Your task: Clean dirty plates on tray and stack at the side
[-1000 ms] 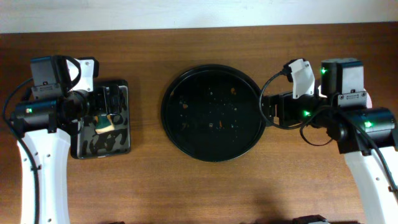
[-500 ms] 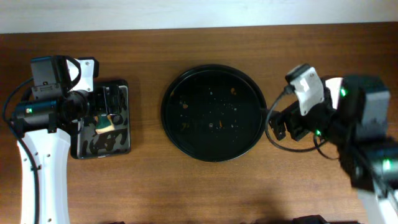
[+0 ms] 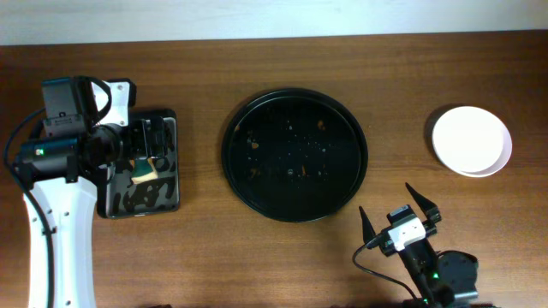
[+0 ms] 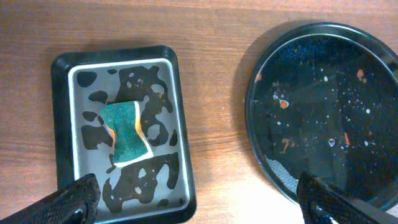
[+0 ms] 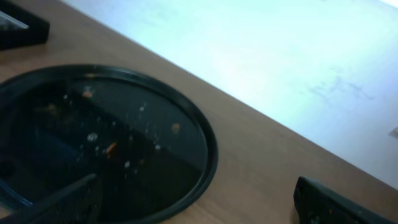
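Plates (image 3: 472,141) stacked on the table at far right, well apart from the tray (image 3: 282,184), which holds only specks. They lie flat, face up; round, so no long axis; we cannot count them. Right gripper (image 3: 384,198) just off the tray's near-right rim, fingers spread, empty. Left gripper (image 4: 198,183) spread wide above the sponge tray (image 4: 62,124), sponge (image 4: 127,132) lying in it. We judge the task nearly closed: retire both arms high, clear of rim and stack

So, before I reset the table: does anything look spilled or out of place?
Only residue. The black tray is flecked with orange and white specks, and the sponge tray holds dark blotches around the sponge. The white plates sit neatly to the tray's right, nothing askew.
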Controlling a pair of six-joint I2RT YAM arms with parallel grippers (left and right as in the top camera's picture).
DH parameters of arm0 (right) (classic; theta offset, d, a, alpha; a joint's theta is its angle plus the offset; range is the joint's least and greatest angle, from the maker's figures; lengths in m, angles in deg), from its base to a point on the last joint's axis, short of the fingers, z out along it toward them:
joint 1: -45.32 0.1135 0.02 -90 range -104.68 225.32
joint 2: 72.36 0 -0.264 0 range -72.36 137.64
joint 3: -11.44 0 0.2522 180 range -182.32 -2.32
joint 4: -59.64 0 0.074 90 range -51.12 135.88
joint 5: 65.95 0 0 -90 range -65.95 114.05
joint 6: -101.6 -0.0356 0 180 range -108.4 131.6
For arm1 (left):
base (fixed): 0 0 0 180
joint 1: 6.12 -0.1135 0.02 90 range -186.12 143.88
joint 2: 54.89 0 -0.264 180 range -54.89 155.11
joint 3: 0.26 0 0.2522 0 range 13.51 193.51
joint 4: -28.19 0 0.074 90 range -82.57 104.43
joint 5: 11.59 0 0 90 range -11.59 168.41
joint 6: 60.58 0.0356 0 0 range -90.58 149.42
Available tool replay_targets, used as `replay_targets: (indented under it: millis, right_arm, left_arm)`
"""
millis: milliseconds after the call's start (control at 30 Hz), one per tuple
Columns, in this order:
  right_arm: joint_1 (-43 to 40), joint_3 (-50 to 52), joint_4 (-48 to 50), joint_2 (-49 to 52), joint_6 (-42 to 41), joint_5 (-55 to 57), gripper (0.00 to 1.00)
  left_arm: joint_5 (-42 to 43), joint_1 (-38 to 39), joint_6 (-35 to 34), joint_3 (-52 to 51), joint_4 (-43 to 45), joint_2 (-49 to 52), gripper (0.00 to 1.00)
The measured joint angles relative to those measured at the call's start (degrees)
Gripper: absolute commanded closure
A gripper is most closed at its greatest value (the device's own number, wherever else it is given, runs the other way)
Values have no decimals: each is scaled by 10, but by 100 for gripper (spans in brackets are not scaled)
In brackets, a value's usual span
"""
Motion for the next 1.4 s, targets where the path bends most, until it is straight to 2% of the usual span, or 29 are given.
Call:
replay_targets:
  millis: [167, 667, 767, 867, 900, 1067, 1133, 1233, 1333, 1400]
  right_arm:
    - [0, 56, 110, 0, -39, 0, 1]
    - [0, 59, 110, 0, -49, 0, 1]
    - [0, 60, 111, 0, -49, 0, 1]
    - [0, 60, 111, 0, -49, 0, 1]
    - [0, 60, 112, 0, -49, 1, 1]
    - [0, 60, 112, -1, -49, 2, 1]
    - [0, 60, 112, -1, -49, 2, 2]
    - [0, 60, 112, -2, -49, 2, 1]
    - [0, 60, 112, -2, -49, 2, 1]
    - [0, 60, 112, -2, -49, 2, 1]
  left_arm:
    - [0, 0, 0, 0, 0, 0, 1]
    - [0, 0, 0, 0, 0, 0, 1]
    - [-34, 13, 2, -11, 11, -11, 1]
    - [-69, 44, 3, -90, 153, -106, 1]
    - [-76, 50, 2, -154, 223, -172, 1]
    - [-89, 55, 2, -413, 438, -441, 1]
    - [-89, 55, 2, -500, 492, -535, 1]
    - [-91, 69, 2, -619, 528, -680, 1]
    - [-91, 96, 2, -691, 537, -769, 1]
    - [-91, 103, 2, -733, 574, -786, 1]
